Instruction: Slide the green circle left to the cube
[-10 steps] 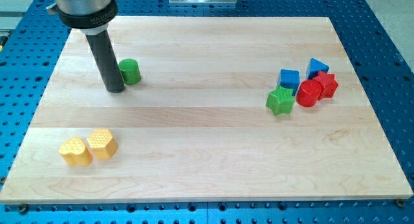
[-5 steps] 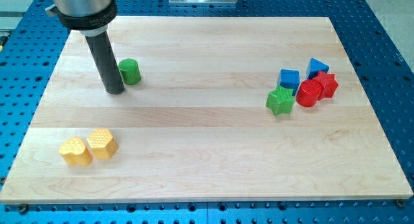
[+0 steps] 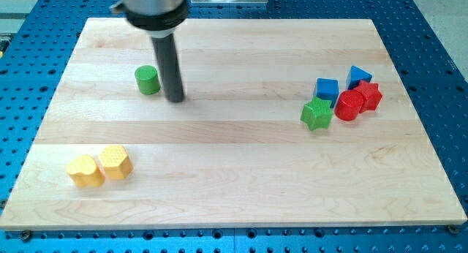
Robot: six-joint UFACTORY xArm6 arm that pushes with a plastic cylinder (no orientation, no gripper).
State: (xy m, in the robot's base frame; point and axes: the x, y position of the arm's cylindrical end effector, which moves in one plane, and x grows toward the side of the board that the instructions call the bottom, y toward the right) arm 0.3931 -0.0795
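Note:
The green circle [image 3: 148, 80] stands on the wooden board [image 3: 234, 172] at the upper left. My tip [image 3: 175, 99] rests on the board just to the right of the green circle and slightly below it, with a small gap between them. The blue cube [image 3: 327, 88] sits far to the right, in a cluster of blocks.
Next to the blue cube are a green star [image 3: 316, 113], a red cylinder [image 3: 350, 105], a red star-like block [image 3: 368, 96] and a blue triangle [image 3: 358, 76]. Two yellow blocks [image 3: 100, 167] lie side by side at the lower left.
My tip has moved from the green circle's left side over to its right side. The green circle has stayed in place.

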